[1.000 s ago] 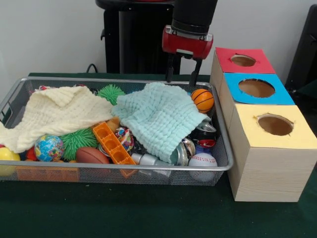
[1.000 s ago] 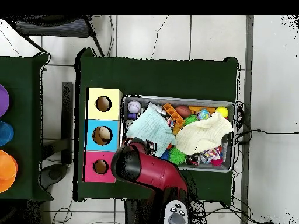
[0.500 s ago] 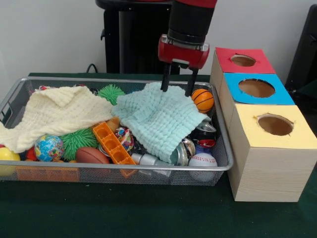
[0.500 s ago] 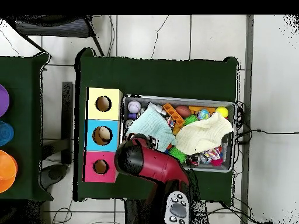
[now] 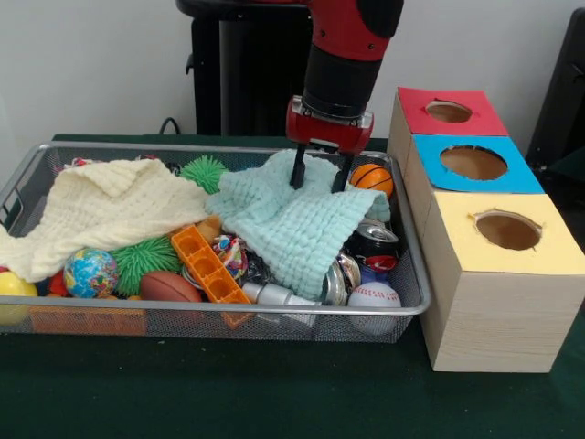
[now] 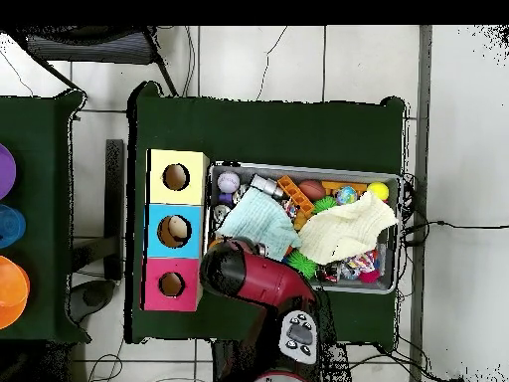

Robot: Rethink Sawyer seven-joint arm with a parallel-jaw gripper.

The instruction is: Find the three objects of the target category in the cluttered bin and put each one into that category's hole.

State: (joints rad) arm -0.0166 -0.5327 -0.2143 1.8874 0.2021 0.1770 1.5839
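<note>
My gripper [image 5: 318, 178] stands open, its fingertips [image 5: 297, 176] pushed down into the far edge of a mint-green cloth [image 5: 292, 224] in the right half of the wire bin [image 5: 228, 309]. A small basketball [image 5: 373, 176] sits just right of the gripper. Under the cloth's near edge show a soda can [image 5: 373, 245], a baseball [image 5: 375, 297] and some metal cans [image 5: 338, 279]. Three boxes stand to the right of the bin, with a red hole [image 5: 449, 112], a blue hole [image 5: 473, 162] and a yellow hole [image 5: 508, 230]. In the overhead view the red arm [image 6: 249, 279] hides the gripper.
A cream cloth [image 5: 110, 210] covers the bin's left half. Around it lie a globe ball [image 5: 90, 272], a brown football [image 5: 169, 286], an orange brick [image 5: 206, 265], green spiky balls [image 5: 146, 256] and a yellow ball [image 5: 11, 288]. The overhead view shows the mint cloth [image 6: 256, 221] next to the boxes [image 6: 177, 231].
The gripper came down from above the bin's far rim into the mint cloth. The cloth has bunched up under it, uncovering more of the soda can.
</note>
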